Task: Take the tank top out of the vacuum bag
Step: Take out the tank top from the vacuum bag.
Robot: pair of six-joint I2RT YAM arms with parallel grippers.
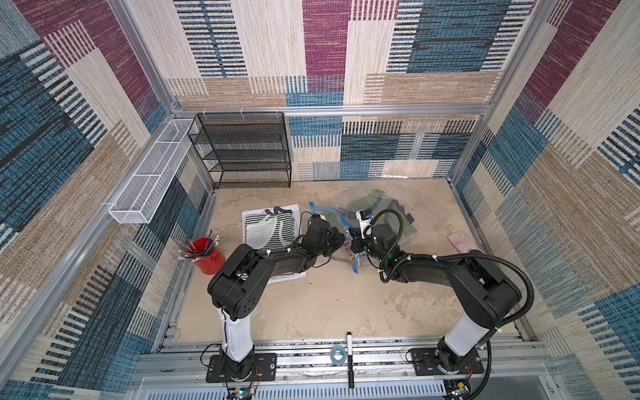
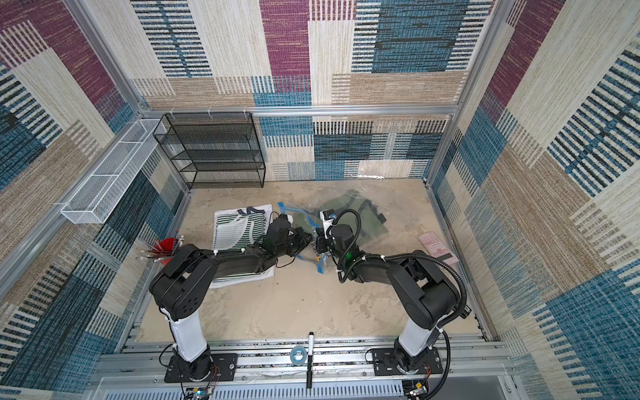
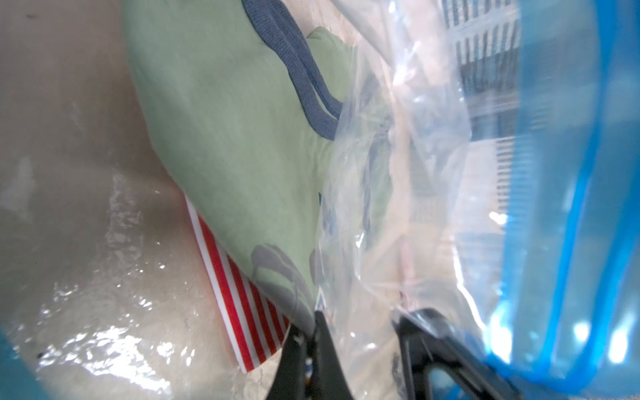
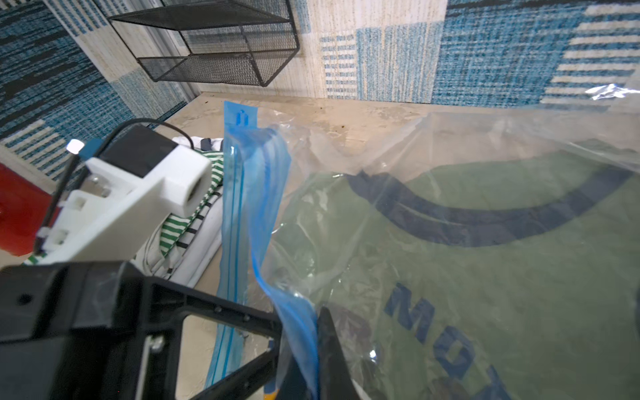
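The vacuum bag (image 1: 382, 199) (image 2: 349, 194) lies crinkled at mid-table, and its blue zip strip (image 4: 239, 207) runs along the open mouth. Inside it lies the green tank top (image 1: 362, 205) (image 4: 485, 277) with navy trim and lettering. My left gripper (image 3: 313, 322) (image 1: 341, 239) reaches into the mouth, shut on the tank top's (image 3: 225, 138) near edge. My right gripper (image 4: 308, 332) (image 1: 354, 244) faces it closely, shut on the bag's blue strip and holding that lip up. A red-and-white striped card (image 3: 235, 287) lies under the tank top.
Folded green-striped clothes (image 1: 268, 225) on a white cloth lie under my left arm. A red cup of pencils (image 1: 207, 258) stands further left. Black mesh shelf (image 1: 242, 149) and white wire basket (image 1: 149, 180) line the back left. A pink object (image 1: 462, 242) lies right; marker (image 1: 349, 356) on the front rail.
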